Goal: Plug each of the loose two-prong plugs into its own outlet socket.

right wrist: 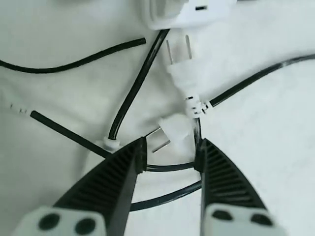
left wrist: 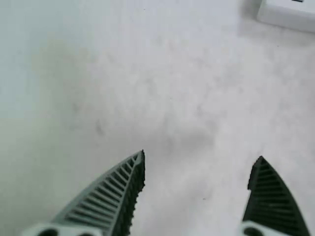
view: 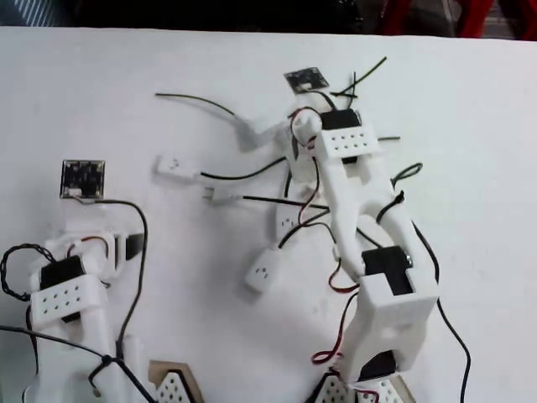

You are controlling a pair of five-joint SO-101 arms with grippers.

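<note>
The right gripper is spread, a plug just ahead between its fingertips; closing could pinch the cord crossing there instead. The left gripper gapes, holding nothing.

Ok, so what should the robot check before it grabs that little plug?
1. Right gripper open: ok, jaws apart.
2. Nearest plug lined up with it: ok, it lies just ahead of the fingertips.
3. Path free of cords: not ok, a black cord runs between the fingers.
4. Other plug in the socket: not ok, its prongs point toward it but are bare.
5. Left gripper out of the way: ok, open over bare table.
6. Which socket the nearest plug should go in: cannot tell.
</note>
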